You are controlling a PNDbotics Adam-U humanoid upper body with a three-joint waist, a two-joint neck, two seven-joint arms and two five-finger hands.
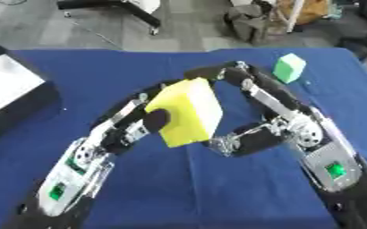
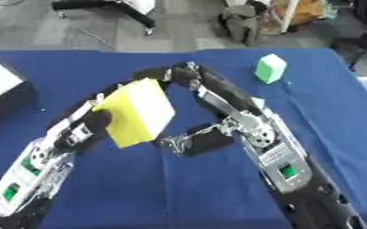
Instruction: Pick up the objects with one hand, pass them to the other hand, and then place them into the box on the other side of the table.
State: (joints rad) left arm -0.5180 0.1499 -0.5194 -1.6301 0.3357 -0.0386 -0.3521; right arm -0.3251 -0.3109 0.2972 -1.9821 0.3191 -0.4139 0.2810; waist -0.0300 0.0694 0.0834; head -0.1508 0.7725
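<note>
A yellow block point(image 1: 188, 112) is held up above the blue table point(image 1: 179, 192), between my two hands. My left hand point(image 1: 132, 129) comes in from the lower left; its thumb lies on the block's front face and its fingers are hidden behind the block. My right hand point(image 1: 296, 125) reaches in from the lower right. Its fingers point(image 1: 218, 72) curl over the block's top edge and its thumb point(image 1: 237, 144) meets the lower right corner. A green block point(image 1: 289, 68) stands on the table at the far right, apart from both hands.
A black box with a white inside point(image 1: 14, 91) sits at the table's left edge. Beyond the far edge of the table are a grey floor, chair legs and clutter. Bare blue cloth lies in front of the hands.
</note>
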